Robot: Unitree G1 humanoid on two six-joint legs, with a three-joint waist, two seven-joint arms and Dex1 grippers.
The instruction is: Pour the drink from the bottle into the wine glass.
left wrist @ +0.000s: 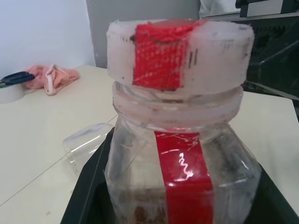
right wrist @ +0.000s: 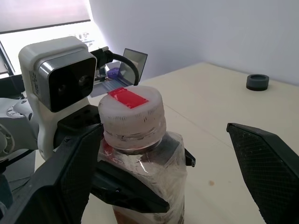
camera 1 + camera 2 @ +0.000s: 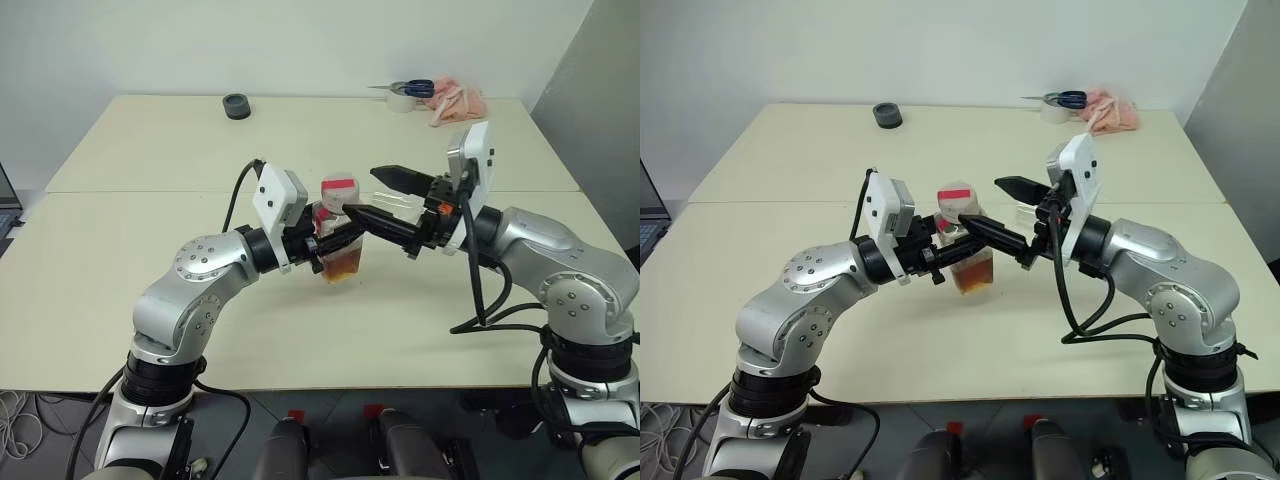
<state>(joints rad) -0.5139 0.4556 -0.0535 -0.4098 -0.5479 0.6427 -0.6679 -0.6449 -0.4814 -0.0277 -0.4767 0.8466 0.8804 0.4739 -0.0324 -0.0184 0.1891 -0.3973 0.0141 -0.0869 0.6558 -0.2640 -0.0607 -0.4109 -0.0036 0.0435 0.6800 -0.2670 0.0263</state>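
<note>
Currently the task stands at its early stage: the bottle (image 3: 338, 228) is grasped and lifted clear of the desk (image 3: 120, 260), but its cap (image 2: 132, 112) is in place and no liquid has been poured. The left gripper (image 3: 322, 240) is closed around the bottle body, holding it upright in front of the robot, between the two arms. The drink (image 3: 975, 278), a small amber quantity, sits at the bottom of the bottle. The right gripper (image 3: 385, 200) has its jaws spread wide and grips nothing; the jaws stand on either side of the cap without touching it, as the right wrist view shows.

The wine glass (image 1: 86, 144) lies on its side on the desk just beyond the bottle, not upright; its stem and foot cannot be made out.

Remaining work, as judged from this state: close the right gripper on the cap and remove it, make the glass ready to receive liquid, then tilt the bottle over the bowl. A toppled glass is the main obstacle to a clean pour.
</note>
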